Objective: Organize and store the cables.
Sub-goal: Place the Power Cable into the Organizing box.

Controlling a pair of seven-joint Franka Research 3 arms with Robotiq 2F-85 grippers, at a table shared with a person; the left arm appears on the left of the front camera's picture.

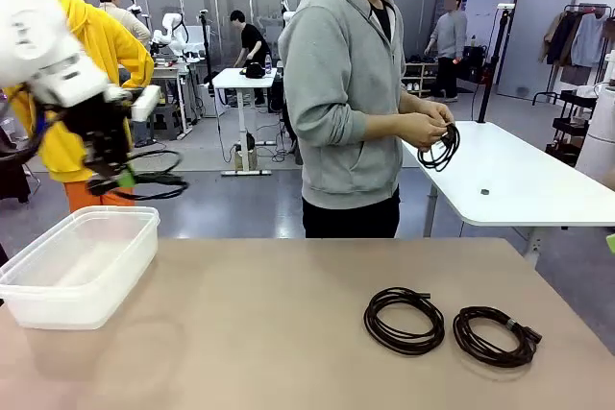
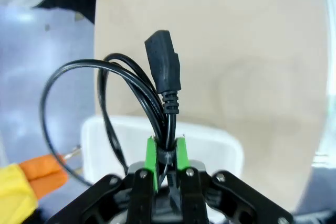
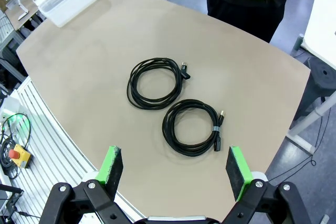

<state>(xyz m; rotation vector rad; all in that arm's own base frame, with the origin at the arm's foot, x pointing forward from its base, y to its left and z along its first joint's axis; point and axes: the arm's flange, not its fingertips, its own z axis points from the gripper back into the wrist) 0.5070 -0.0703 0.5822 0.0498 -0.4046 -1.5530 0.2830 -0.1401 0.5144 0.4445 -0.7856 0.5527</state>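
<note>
Bright, even light is given from overhead. Only faint, soft shadows are cast under the cables (image 1: 373,324) on the bench (image 1: 240,333). In the front view the left arm (image 1: 43,40) is smeared by motion and washed out. Behind the sharp plug (image 2: 164,66) everything is defocused; the bench edge is bowed in the right wrist view.

Tan surface (image 1: 250,333), clear tub (image 1: 67,306), person in grey hoodie (image 1: 341,93).
Tub sits at its left end; white table (image 1: 524,175) behind bears a dark speck (image 1: 484,192), perhaps a cap.

Bare tabletop (image 1: 259,333) between bin (image 1: 58,306) and 2 cables (image 1: 372,322) (bin open-topped)
</note>
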